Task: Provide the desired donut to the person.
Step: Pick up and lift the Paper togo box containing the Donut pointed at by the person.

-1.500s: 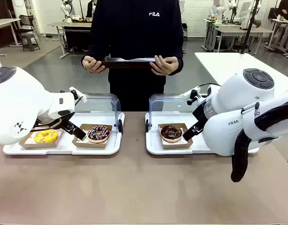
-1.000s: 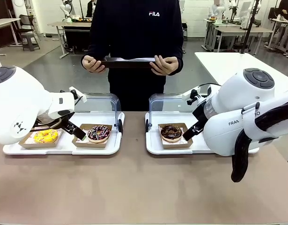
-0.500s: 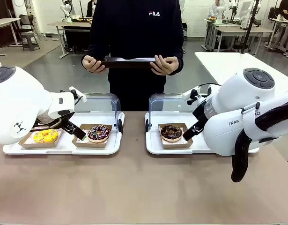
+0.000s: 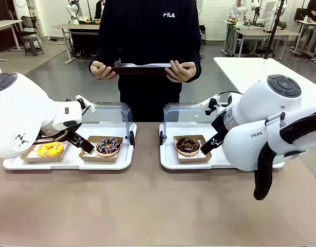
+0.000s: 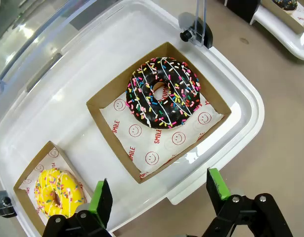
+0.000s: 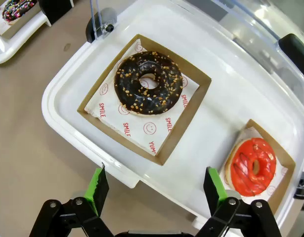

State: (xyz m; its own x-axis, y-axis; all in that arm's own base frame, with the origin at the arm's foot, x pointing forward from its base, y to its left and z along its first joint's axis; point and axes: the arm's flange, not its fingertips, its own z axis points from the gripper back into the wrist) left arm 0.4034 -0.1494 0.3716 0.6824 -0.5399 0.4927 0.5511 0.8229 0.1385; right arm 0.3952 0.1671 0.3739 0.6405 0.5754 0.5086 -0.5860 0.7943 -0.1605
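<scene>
The person [image 4: 147, 31] stands at the far side holding a dark tray [image 4: 142, 68] in both hands. On the left white tray [image 4: 70, 160] sit a yellow sprinkled donut [image 4: 50, 150] [image 5: 55, 193] and a chocolate sprinkled donut [image 4: 108, 145] [image 5: 164, 92], each in a cardboard box. The right white tray [image 4: 170, 160] holds a chocolate nut donut [image 4: 188, 144] [image 6: 148, 83] and a red glazed donut [image 6: 252, 166]. My left gripper [image 5: 159, 197] hovers open above the left tray's near edge. Above the right tray's near edge, my right gripper [image 6: 154, 185] is open. Neither holds anything.
Both trays have clear hinged lids [image 4: 110, 114] standing open at the back. The brown table [image 4: 147, 206] is bare in front of the trays. A white table [image 4: 260, 67] stands at the far right.
</scene>
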